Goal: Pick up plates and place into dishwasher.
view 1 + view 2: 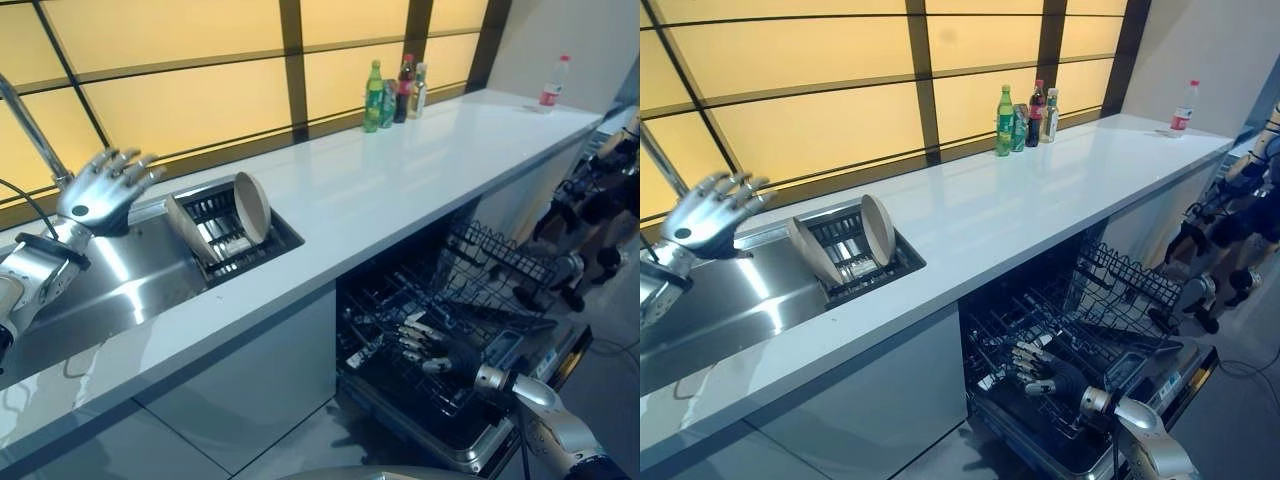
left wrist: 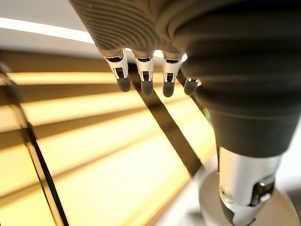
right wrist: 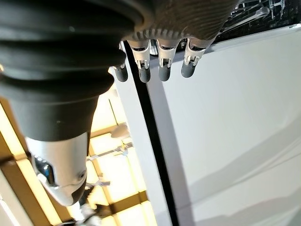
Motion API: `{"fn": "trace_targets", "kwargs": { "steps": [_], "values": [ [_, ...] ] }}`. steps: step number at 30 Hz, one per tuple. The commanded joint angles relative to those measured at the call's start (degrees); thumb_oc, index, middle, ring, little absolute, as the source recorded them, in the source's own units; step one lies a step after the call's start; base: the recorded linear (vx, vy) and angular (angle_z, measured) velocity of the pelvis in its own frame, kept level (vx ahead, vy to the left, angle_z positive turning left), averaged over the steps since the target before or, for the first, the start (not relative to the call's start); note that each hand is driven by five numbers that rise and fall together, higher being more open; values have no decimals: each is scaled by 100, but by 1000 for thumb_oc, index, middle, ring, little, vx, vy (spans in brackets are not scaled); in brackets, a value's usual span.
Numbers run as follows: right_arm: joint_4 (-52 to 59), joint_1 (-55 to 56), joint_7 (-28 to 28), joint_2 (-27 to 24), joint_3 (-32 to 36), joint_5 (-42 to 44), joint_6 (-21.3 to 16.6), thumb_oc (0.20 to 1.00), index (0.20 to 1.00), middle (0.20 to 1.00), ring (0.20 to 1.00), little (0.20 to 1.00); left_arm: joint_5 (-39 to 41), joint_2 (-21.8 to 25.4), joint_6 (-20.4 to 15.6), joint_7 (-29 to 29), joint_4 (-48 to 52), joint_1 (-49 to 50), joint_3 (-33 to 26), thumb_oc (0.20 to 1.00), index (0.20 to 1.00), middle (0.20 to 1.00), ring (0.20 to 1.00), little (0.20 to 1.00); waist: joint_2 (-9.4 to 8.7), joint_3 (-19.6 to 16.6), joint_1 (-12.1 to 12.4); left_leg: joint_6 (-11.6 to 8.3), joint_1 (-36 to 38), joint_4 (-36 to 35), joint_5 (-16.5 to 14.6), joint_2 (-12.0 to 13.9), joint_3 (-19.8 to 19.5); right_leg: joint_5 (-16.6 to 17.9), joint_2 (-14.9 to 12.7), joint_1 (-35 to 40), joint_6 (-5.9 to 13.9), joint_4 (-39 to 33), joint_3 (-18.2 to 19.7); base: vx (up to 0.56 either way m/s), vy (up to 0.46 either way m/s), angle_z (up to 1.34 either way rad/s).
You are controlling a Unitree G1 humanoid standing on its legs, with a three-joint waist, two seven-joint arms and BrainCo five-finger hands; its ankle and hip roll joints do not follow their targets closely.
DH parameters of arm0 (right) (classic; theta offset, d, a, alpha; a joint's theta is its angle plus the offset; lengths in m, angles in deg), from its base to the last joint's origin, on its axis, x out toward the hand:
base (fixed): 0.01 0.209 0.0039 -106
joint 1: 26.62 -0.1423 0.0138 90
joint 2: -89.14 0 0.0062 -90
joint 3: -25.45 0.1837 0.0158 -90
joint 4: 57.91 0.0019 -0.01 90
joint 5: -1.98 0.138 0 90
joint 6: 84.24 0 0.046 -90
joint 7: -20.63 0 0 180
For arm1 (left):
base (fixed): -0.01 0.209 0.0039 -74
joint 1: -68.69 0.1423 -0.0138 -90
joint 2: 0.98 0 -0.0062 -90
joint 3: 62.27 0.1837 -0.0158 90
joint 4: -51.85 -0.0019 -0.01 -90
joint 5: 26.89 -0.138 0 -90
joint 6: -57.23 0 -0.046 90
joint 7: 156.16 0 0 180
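Worktop [image 1: 400, 180]: long, white, running under lit yellow window panels [image 1: 170, 100].

Sink [image 1: 120, 275]: steel, set into worktop at L end. Drying rack [image 1: 225, 235] in its R part.

Plates, 2 pcs: both on edge in rack. Plate A [image 1: 253, 207] upright at rack's R side; plate B [image 1: 187, 230] leaning at L side. Neither touched by a hand.

Dishwasher [image 1: 460, 400]: below worktop, door down, lower rack [image 1: 410, 340] pulled out; upper wire basket [image 1: 500, 255] behind and R of it.

Left hand [image 1: 100, 190]: raised over sink, near tap [image 1: 30, 130], palm twd window, fingers spread and straight, empty. Well apart from plates. Wrist view adds: fingertips [image 2: 143, 84] in a row, loosely extended, yellow panels beyond, nothing held.

Right hand [image 1: 1045, 368]: low, inside lower rack area, fingers relaxed and slightly bent, holding nothing. Wrist view adds: fingertips [image 3: 162, 73] straight, white cabinet front past them, dark gap beside it.

Bottles [image 1: 392, 95]: small cluster, green plus dark, at window edge, mid-worktop. Single bottle, red label [image 1: 552, 85], far R end of worktop.

Eye views: plates, sink, dishwasher, bottles. Wrist views: own fingers up close, w/ background surfaces.
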Motion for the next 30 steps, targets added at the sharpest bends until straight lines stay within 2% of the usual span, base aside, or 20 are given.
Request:
{"fn": "trace_targets", "kwargs": {
  "steps": [1,5,11,16,23,30],
  "values": [
    [316,-594,-131,-176,-11,331,-66,1000,1000,1000,1000,1000,-282,59,341,135,-452,-949,72,1000,1000,1000,1000,1000,-10,369,-98,243,35,54,-587,-343,249,-287,-305,-101,490,80,84,16,93,1],
    [184,-572,-117,-236,8,407,-110,1000,1000,1000,1000,1000,-487,-36,383,-11,-620,-1036,202,1000,1000,1000,1000,1000,-8,409,-131,241,-4,54,-583,-362,272,-263,-338,-149,510,72,86,22,76,0],
    [49,-545,-84,-391,118,474,-218,1000,1000,1000,1000,1000,-789,-137,492,-672,-1156,-1206,315,1000,1000,1000,1000,1000,-9,514,-221,233,-146,54,-562,-397,307,-196,-400,-325,556,55,127,-12,81,0],
    [1,-570,-174,-473,152,470,-273,1000,1000,1000,1000,1000,-830,-144,743,-1018,-1184,-1285,293,1000,1000,1000,1000,1000,2,617,-259,233,-199,54,-561,-412,332,-175,-435,-408,569,64,152,-30,55,-4],
    [-18,-661,-179,-531,131,501,-326,1000,1000,1000,1000,1000,-990,-243,806,-633,-1098,-1245,339,1000,1000,1000,1000,1000,7,743,-294,230,-258,54,-560,-429,343,-154,-471,-492,585,65,198,-23,39,-4],
    [-30,-770,-140,-637,164,543,-283,1000,1000,1000,1000,1000,-912,-268,990,-653,-1058,-1320,450,1000,1000,1000,1000,1000,-8,872,-341,207,-350,54,-526,-414,359,-125,-459,-595,610,68,261,-31,36,-3]
  ]
}}
